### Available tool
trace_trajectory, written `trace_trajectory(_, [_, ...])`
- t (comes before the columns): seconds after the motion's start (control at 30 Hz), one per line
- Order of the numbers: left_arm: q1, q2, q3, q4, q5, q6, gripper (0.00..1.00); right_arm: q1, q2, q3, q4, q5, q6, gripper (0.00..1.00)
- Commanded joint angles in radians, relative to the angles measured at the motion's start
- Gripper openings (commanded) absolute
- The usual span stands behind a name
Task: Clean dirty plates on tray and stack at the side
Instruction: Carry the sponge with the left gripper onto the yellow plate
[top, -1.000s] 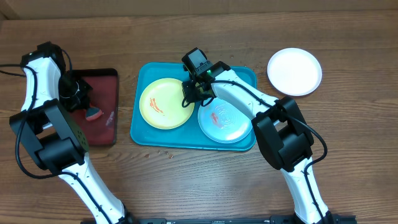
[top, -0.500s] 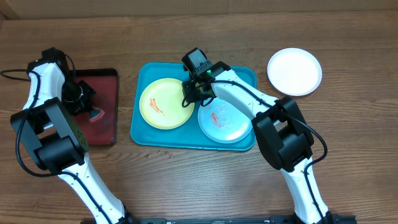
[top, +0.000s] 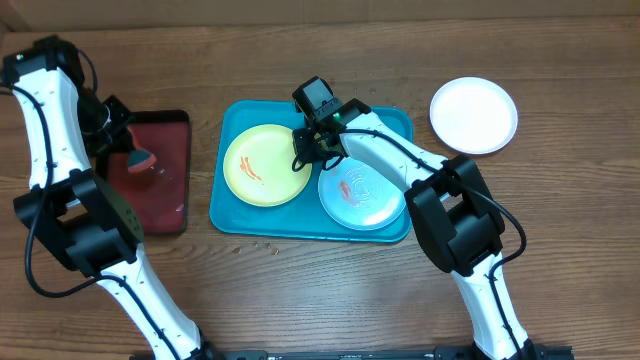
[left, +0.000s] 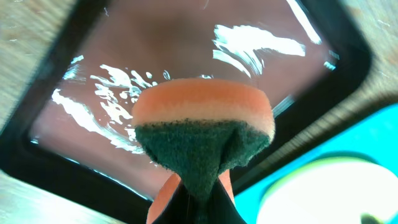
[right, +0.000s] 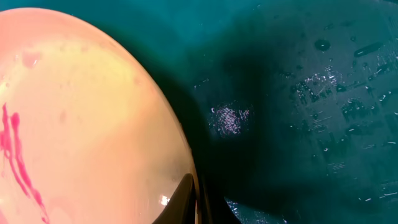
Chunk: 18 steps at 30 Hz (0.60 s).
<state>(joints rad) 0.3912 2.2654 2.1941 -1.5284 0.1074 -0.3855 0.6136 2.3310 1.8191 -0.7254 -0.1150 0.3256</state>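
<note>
The turquoise tray (top: 388, 122) holds a yellow-green plate (top: 262, 166) with red smears and a pale mint plate (top: 362, 195) with an orange smear. A white plate (top: 474, 115) lies on the table at the far right, off the tray. My right gripper (top: 304, 150) is shut on the yellow-green plate's right rim; the right wrist view shows the rim (right: 180, 155) pinched between the jaws of that gripper (right: 199, 202). My left gripper (top: 126, 148) is shut on an orange sponge (left: 202, 118) with a green scouring face, held above the dark red tray (top: 165, 195).
The dark red, black-rimmed tray (left: 186, 43) holds a thin film of water. The turquoise tray's floor (right: 311, 93) is wet with droplets. A few crumbs lie on the wooden table (top: 260, 245) in front of the turquoise tray.
My left arm has swung back and up, lifting the sponge off the dark red tray's floor. The right gripper has stayed on the yellow-green plate's rim and closed slightly tighter.
</note>
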Motion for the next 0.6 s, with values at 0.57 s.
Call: trace_trajectory(0.57, [-0.413,-0.003,-0.054,0.101,0.141,0.142,0.04,-0.014,0.005,-0.078,0.066,0.055,0.116,0.04])
